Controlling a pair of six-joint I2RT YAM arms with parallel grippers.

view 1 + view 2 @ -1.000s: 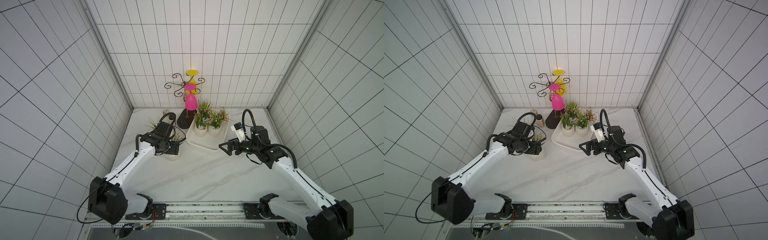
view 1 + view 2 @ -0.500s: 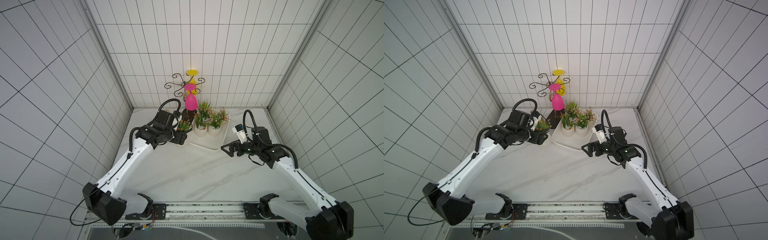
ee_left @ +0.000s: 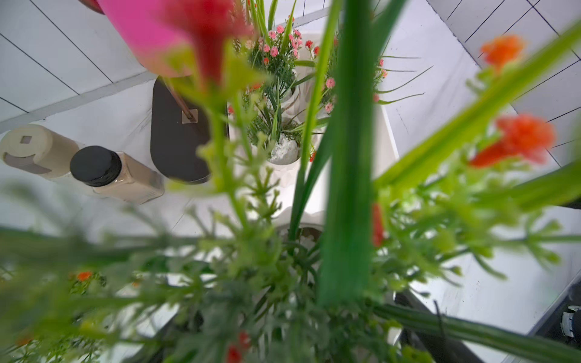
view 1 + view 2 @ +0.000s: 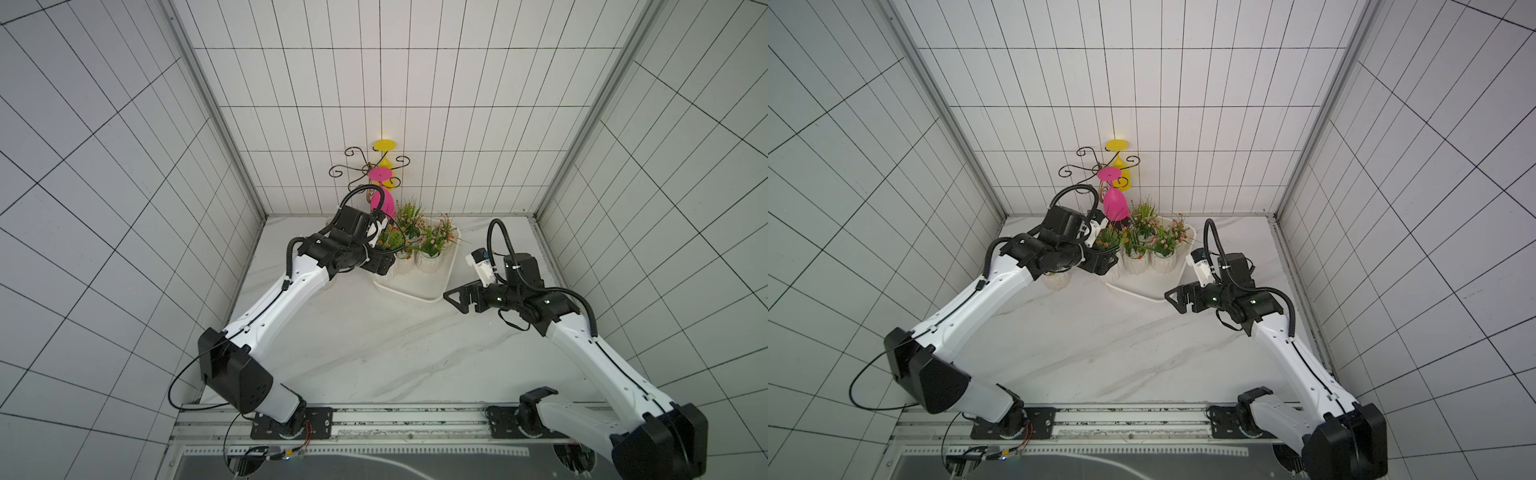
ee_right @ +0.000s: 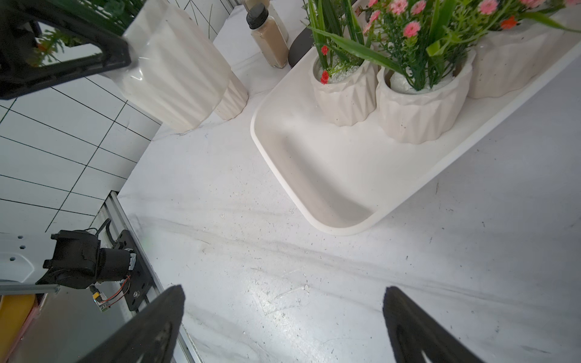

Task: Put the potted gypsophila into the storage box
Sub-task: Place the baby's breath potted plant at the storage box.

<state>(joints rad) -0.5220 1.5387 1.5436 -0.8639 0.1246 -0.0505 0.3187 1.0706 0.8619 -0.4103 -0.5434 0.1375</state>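
While left gripper (image 4: 381, 261) clamps potted gypsophila (image 5: 173, 72), right gripper (image 5: 283, 289) gapes; other pots (image 5: 418, 110) crowd storage box (image 5: 333, 179).

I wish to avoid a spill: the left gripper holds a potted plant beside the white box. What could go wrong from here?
1. The potted gypsophila in the left gripper hangs near the storage box's rim; lowered now, it may catch it.
2. Its leaves are close to the pots in the box and could snag or tip them.
3. The pink goblet hangs close by the gripper and might be knocked.
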